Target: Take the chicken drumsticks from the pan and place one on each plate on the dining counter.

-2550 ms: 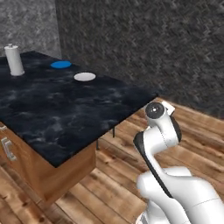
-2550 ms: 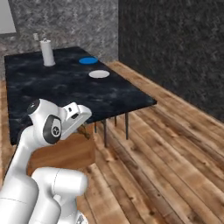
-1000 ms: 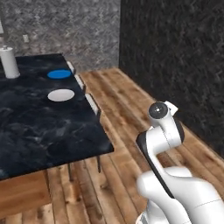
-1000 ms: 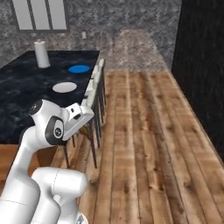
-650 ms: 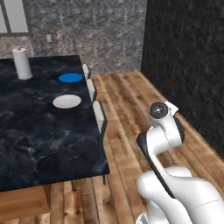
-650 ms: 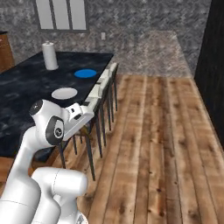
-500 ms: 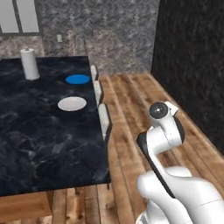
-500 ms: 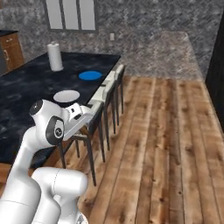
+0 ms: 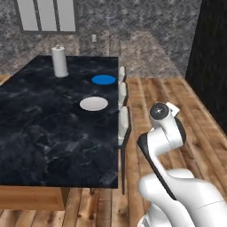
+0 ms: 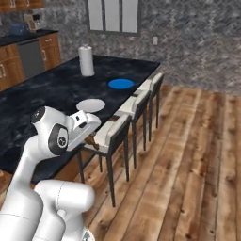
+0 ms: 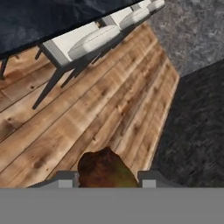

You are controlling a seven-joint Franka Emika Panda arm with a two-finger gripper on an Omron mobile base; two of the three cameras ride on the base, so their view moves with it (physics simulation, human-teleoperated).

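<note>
An orange-brown chicken drumstick [image 11: 103,164] sits between my two dark fingertips, and my gripper [image 11: 106,178] is shut on it. In the right base view the gripper [image 10: 92,140] hangs in front of my folded arm, over the wooden floor beside the stools, with the drumstick's brown end [image 10: 90,141] showing under the hand. The dining counter [image 9: 40,133] carries a blue plate [image 9: 103,80] and a white plate [image 9: 93,103], both bare; they show again as the blue plate [image 10: 121,84] and the white plate [image 10: 90,105]. The pan is out of view.
A white paper towel roll [image 9: 59,62] stands at the counter's far end. Three pale-cushioned stools [image 10: 117,129] line the counter's edge between me and the plates. Wooden floor [image 10: 188,155] stretches to the right. Kitchen cabinets [image 10: 28,56] stand at the far left.
The whole picture has shifted as the base drove and turned: the counter and plates now lie ahead and left, with the stools in sight. The arm kept its folded pose, drumstick still held.
</note>
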